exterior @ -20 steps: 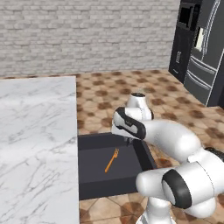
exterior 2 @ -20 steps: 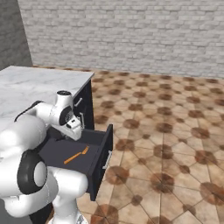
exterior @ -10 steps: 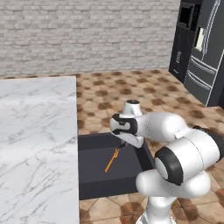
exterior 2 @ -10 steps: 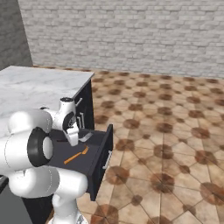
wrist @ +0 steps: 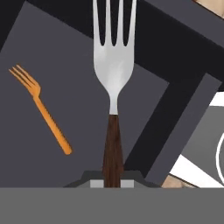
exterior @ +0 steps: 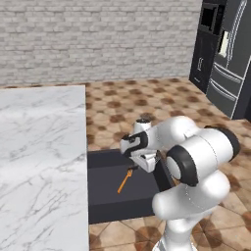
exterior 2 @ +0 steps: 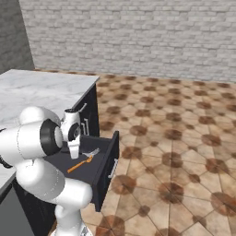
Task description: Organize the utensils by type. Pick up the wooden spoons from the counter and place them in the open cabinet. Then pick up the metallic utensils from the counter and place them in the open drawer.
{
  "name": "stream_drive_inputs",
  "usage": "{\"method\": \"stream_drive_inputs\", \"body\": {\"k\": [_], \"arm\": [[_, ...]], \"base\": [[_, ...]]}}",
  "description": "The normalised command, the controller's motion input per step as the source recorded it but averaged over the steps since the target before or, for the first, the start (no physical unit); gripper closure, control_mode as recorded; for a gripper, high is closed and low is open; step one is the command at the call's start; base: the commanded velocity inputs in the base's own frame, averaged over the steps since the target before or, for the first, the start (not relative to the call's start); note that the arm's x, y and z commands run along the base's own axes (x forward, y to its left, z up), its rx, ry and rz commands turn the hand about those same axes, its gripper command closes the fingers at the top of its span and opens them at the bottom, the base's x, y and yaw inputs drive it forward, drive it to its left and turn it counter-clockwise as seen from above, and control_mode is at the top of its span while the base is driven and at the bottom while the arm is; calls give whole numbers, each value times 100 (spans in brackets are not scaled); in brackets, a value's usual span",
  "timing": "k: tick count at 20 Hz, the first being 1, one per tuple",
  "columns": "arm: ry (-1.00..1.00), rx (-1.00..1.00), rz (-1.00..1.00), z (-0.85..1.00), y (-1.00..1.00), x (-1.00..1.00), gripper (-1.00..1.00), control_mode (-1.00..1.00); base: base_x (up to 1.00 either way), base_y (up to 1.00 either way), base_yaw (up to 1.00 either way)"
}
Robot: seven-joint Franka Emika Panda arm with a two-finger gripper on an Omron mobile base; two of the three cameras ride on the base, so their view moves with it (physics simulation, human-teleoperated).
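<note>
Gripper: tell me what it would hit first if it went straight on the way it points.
Probably the open drawer's dark floor. The gripper, shut on the silver fork, points down into it, clear of the orange fork.

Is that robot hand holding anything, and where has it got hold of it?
Yes: the gripper holds the silver fork by the end of its dark handle, above the open drawer.

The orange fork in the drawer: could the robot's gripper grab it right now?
Probably not yet. The gripper is shut on the silver fork, which it would have to release first. Otherwise the orange fork lies uncovered on the open drawer floor.
</note>
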Motion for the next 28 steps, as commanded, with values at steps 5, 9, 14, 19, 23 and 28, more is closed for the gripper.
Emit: {"method": "stream_drive_inputs", "body": {"k": [5, 9, 14, 19, 23, 28], "arm": [[8, -2, -13, -32, 0, 11, 100, -100], [17, -1, -2, -26, -1, 11, 100, -100], [21, -5, 1, -36, 0, 1, 100, -100], [19, -8, 9, -27, 0, 9, 100, -100], [13, -11, 15, -25, 0, 7, 100, -100], [14, -6, 13, -23, 0, 13, 100, -100]], "base": [[0, 0, 0], [0, 0, 0], [0, 0, 0], [0, 0, 0], [0, 0, 0], [0, 0, 0]]}}
